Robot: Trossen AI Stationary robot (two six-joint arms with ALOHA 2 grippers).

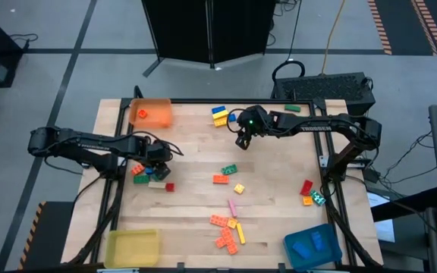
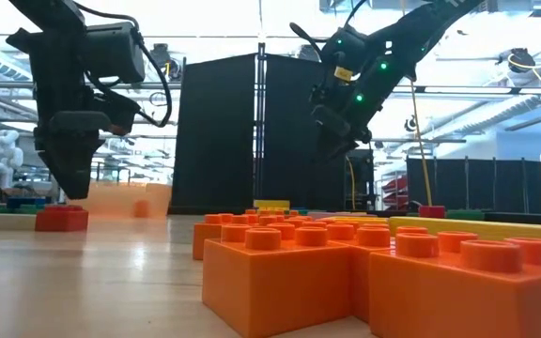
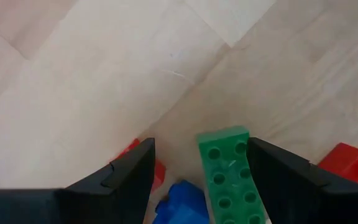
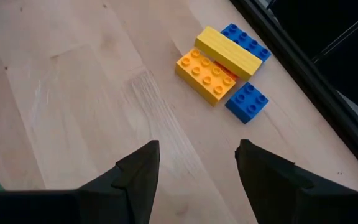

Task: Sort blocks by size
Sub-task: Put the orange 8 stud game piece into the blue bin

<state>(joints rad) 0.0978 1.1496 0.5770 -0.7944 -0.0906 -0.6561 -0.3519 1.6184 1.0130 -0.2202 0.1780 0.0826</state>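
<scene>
Left gripper: low over the table's left side, fingers spread apart and holding nothing; in the left wrist view a green brick stands between the two fingers, close to one of them.
Beside the green brick: a blue brick also lies between the fingers, and small red bricks lie just outside each finger.
Right gripper: raised above the far middle of the table, fingers apart, nothing between them, only bare wood below.
Ahead of the right gripper: a small heap of a yellow bar lying on an orange brick, with two blue bricks touching the heap, near the table's far edge.
Toward the table middle from both grippers: loose blocks, green, orange, yellow and pink, well apart from either gripper.
Farther off: orange tray at the far left corner, yellow tray at the near left, blue tray at the near right with blue bricks inside.
</scene>
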